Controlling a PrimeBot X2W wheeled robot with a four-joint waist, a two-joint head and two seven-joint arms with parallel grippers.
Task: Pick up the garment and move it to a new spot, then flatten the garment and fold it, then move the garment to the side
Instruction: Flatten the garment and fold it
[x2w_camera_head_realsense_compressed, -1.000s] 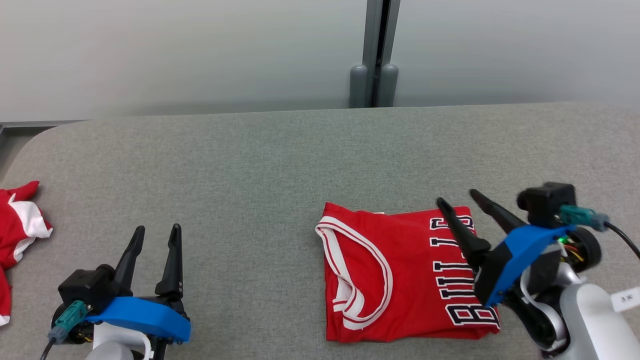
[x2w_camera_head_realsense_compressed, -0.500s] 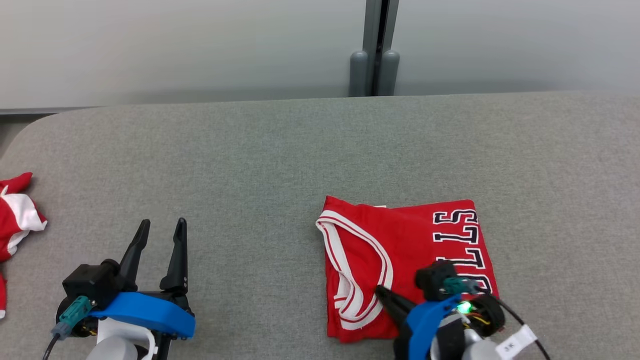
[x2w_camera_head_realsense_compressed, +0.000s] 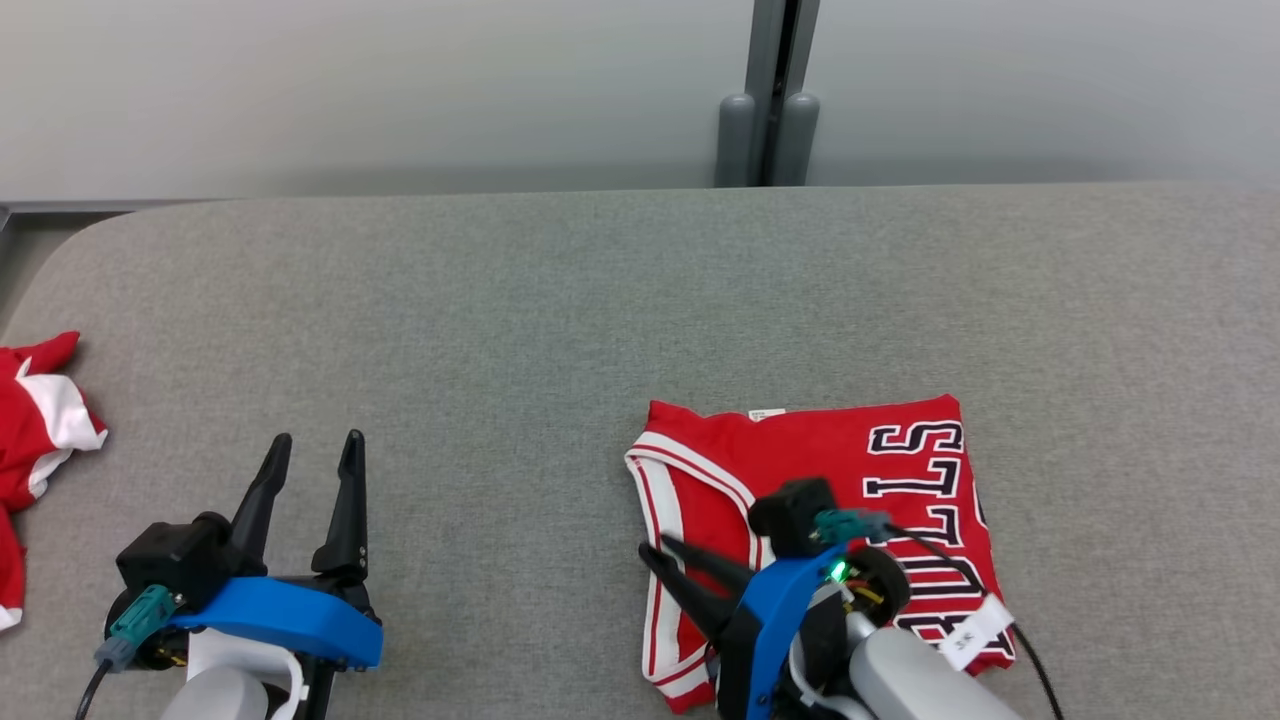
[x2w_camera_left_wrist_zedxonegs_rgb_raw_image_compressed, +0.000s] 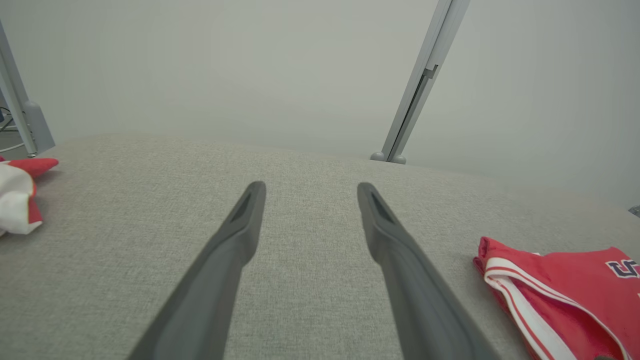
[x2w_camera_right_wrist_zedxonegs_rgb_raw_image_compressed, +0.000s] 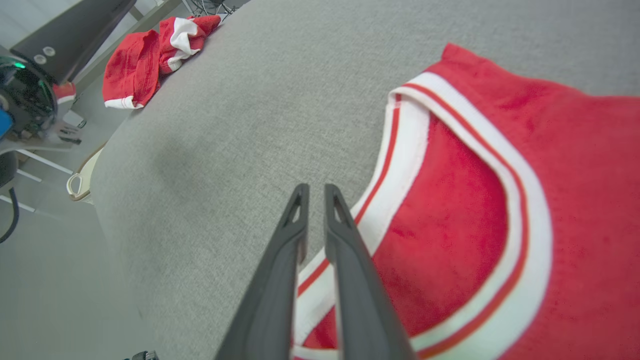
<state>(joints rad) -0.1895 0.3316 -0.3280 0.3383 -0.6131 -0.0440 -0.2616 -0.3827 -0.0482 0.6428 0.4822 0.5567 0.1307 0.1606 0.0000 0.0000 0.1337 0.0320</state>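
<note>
- The jersey (x2w_camera_head_realsense_compressed: 860, 470) lies folded flat on the table (x2w_camera_head_realsense_compressed: 500, 330), right of centre and toward the near edge (red, white-trimmed, with dark lettering down its right side).
- My right gripper (x2w_camera_head_realsense_compressed: 652, 545) sits low at the jersey's near-left corner, fingers aimed left across the white trim.
- In the right wrist view the right gripper (x2w_camera_right_wrist_zedxonegs_rgb_raw_image_compressed: 315, 189) is narrow, only a slit between its fingers, with the tips over the trim's outer edge. I cannot tell whether any cloth is pinched.
- My left gripper (x2w_camera_head_realsense_compressed: 316, 440) is spread wide and holds nothing, over bare table well left of the jersey.
- A red-and-white cloth (x2w_camera_head_realsense_compressed: 40, 430) lies crumpled at the table's far left edge.
- A grey post (x2w_camera_head_realsense_compressed: 775, 100) rises behind the table.
</note>
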